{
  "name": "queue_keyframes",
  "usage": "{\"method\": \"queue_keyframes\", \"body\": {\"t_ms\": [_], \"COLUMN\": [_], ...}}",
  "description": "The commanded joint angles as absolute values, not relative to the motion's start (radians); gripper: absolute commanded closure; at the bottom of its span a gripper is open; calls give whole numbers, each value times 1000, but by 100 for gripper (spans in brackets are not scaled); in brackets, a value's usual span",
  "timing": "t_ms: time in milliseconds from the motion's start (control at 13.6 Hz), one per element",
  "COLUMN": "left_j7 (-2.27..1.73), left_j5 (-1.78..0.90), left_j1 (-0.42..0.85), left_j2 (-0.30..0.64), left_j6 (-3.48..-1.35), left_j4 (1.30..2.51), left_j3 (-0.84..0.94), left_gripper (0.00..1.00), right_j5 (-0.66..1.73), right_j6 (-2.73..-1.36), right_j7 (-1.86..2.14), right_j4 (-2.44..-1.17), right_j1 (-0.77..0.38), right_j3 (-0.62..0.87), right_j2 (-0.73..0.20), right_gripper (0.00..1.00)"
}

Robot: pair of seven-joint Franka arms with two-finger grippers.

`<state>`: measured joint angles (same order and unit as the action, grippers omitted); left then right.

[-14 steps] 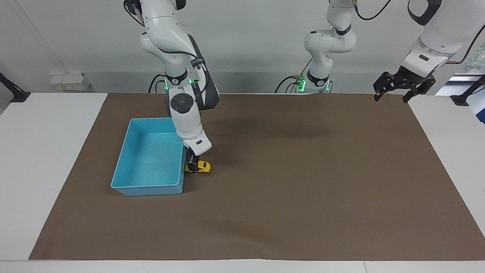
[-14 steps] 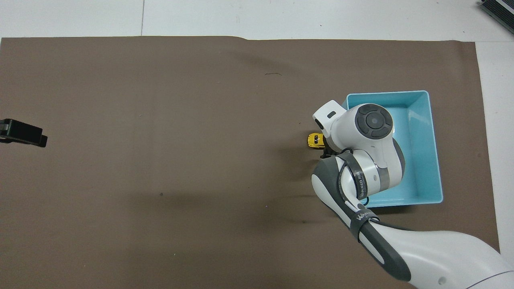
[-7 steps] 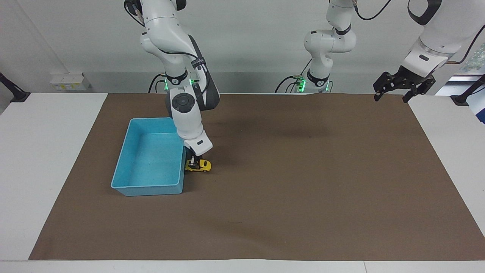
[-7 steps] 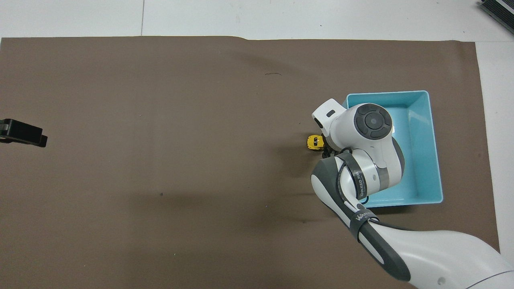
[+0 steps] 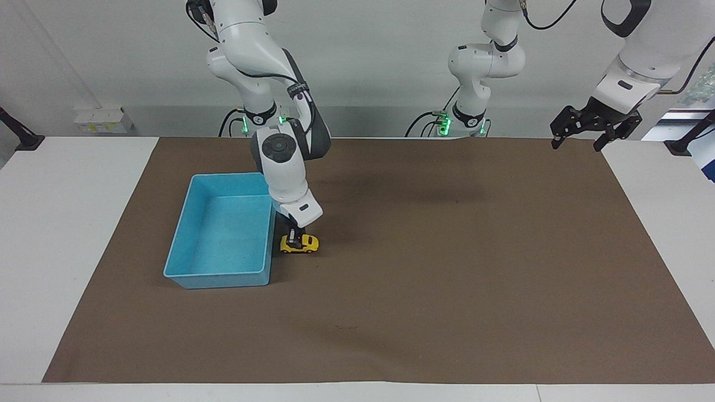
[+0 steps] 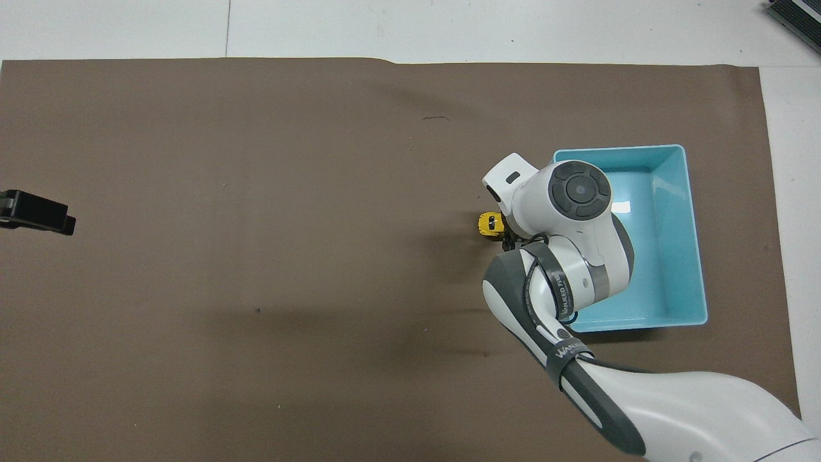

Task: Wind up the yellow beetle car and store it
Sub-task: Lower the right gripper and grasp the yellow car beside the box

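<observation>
The right hand [image 5: 294,237] is clamped on the rear of the yellow beetle car [image 5: 300,244], which sits on the tabletop [image 5: 447,268] left of frame centre, long axis horizontal, just beside the light blue bin [image 5: 223,276]; nothing stands between them. The left hand [image 5: 595,127] waits open, upper right

The light blue bin [image 5: 223,234] stands toward the right arm's end of the tabletop [image 5: 72,223]; its wall blocks passage on one side of the yellow beetle car [image 5: 300,244], which seems just clear of it. The right gripper [image 5: 294,237] and its arm stand over the car. The brown mat [image 5: 447,268] toward the left arm's end lies open
</observation>
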<state>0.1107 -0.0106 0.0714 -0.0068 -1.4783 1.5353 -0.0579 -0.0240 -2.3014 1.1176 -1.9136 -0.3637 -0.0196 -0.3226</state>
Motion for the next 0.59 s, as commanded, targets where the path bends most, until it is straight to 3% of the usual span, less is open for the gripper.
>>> {"method": "queue_keyframes", "body": {"t_ms": [0, 516], "left_j7": [103, 103], "left_j5": [8, 8], "left_j1": [66, 66], "left_j2": [-14, -14], "left_j6": [-1466, -1466], "left_j4": [1540, 1540], "left_j3": [-54, -54], "left_gripper": [0, 0], "right_j5": [-32, -20], "right_j6": [-2214, -2088], "right_j7": [1089, 1080], "right_j4": [-1841, -1827], "right_j1": [-364, -362], "right_j3": [-18, -18], "right_j2": [-322, -232], "right_gripper": [78, 78]}}
